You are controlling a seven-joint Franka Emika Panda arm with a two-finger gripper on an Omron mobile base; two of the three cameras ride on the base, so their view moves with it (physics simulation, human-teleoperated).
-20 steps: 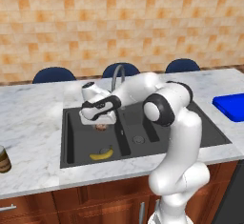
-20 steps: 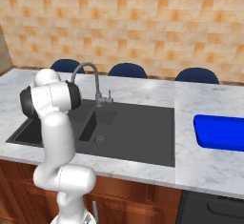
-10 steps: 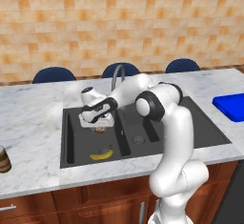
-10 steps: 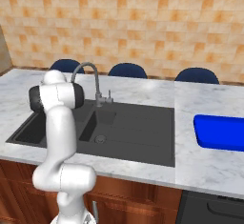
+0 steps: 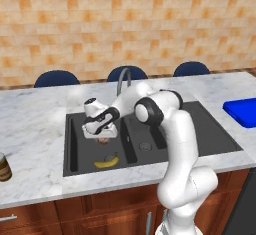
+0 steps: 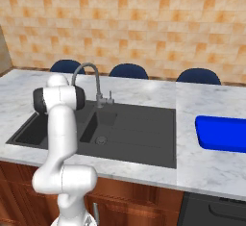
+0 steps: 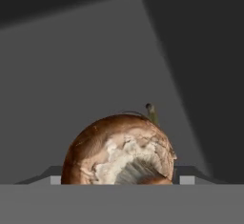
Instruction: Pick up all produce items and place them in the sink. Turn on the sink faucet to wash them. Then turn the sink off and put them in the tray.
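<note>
a simulated kitchen with an orange-tan tiled wall and a pale marble counter (image 5: 35, 129). a dark grey double-basin sink (image 5: 210, 129) is set into the counter, with a tall grey gooseneck faucet (image 6: 91, 78) rising behind the divider between the basins. the white robot arm (image 5: 175, 144) reaches from the front of the counter over and down into the left basin, where its gripper (image 5: 102, 138) hangs low above the basin floor. in the hand view, a round mottled brown produce item, pale and streaked in the middle, sits right between the two finger tips, and the fingers stand on either side of it; whether they press on it cannot be told. in the left base view the produce item shows as a small brown spot just under the hand. a curved yellow banana (image 5: 106, 162) lies on the floor of the same basin, nearer the front edge. a bright blue tray (image 6: 222, 132) rests on the counter to the right of the sink. a dark brown jar (image 5: 4, 167) stands at the far left of the counter.
</note>
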